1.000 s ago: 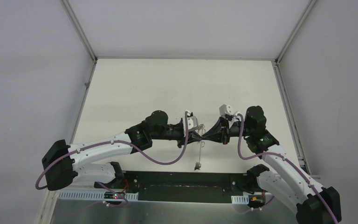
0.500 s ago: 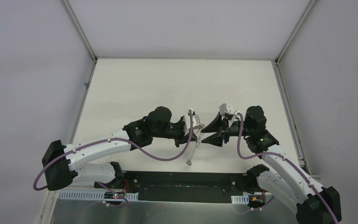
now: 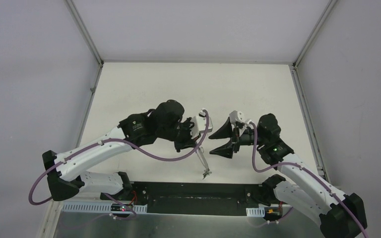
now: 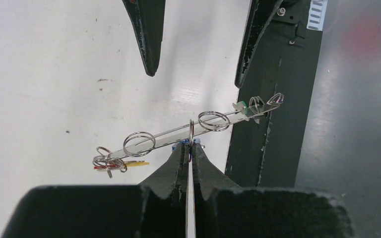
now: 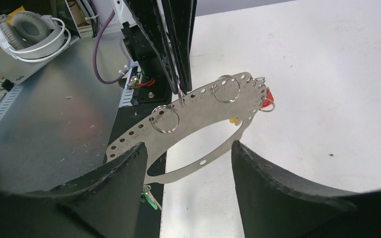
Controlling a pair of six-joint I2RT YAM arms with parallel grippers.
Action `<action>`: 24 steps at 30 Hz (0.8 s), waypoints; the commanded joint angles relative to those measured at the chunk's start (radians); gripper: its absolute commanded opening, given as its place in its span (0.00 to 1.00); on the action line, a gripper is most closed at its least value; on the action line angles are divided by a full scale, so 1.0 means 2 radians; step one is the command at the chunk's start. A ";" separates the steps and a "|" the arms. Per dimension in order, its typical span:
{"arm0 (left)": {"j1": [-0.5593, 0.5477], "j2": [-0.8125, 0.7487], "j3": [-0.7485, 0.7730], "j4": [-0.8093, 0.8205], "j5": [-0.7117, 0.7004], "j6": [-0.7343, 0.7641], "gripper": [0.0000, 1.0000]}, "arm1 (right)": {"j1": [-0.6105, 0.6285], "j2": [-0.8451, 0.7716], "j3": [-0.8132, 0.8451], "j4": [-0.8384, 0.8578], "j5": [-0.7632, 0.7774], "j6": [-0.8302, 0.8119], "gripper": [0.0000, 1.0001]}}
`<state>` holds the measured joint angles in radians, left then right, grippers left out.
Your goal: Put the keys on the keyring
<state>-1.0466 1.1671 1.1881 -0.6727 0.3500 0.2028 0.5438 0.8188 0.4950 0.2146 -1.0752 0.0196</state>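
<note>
Right fingers (image 3: pixel 222 130) have sprung apart since a second ago and backed off the keyring (image 3: pixel 202 161). Left fingers (image 3: pixel 188 141) shifted away from them, taking the ring along.

Left fingers (image 4: pixel 181 163) are clamped shut on the keyring (image 4: pixel 173 133), pinching a small split ring on the rim of the flat perforated metal hoop at about mid-length. Ring hangs off their tips, clear above the white surface (image 3: pixel 154 94).

Right fingers (image 5: pixel 114 188) are wide open and hold nothing. Keyring (image 5: pixel 198 106) sits just past their tips, not touching, with the gap facing the hoop's flat side.

Two more split rings (image 4: pixel 139 144) sit on the rim, one either side of the left fingers' pinch.

Keys (image 4: pixel 110 163) are bunched at one end of the hoop, red and yellow tags showing. At the other end, close to one right fingertip (image 4: pixel 253 44), is a key with a green tag (image 4: pixel 252 104). Right wrist view shows the red tag (image 5: pixel 266 99) at the end away from the right fingers and a green tag (image 5: pixel 149 199) low beside one of them.
</note>
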 commanded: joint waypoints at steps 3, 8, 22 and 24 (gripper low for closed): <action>-0.004 0.029 0.107 -0.149 -0.038 -0.020 0.00 | 0.053 0.030 0.003 0.105 0.062 0.034 0.60; -0.005 0.067 0.180 -0.241 -0.077 -0.069 0.00 | 0.094 0.054 0.001 0.162 0.111 0.045 0.53; -0.005 0.157 0.297 -0.391 -0.121 -0.150 0.00 | 0.149 0.086 -0.018 0.265 0.209 0.091 0.41; -0.005 0.161 0.301 -0.387 -0.123 -0.155 0.00 | 0.159 0.098 -0.020 0.285 0.219 0.104 0.39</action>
<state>-1.0481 1.4864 1.7332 -1.4155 0.1474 -0.0475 0.8307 0.9821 0.4664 0.6479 -0.7082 0.1646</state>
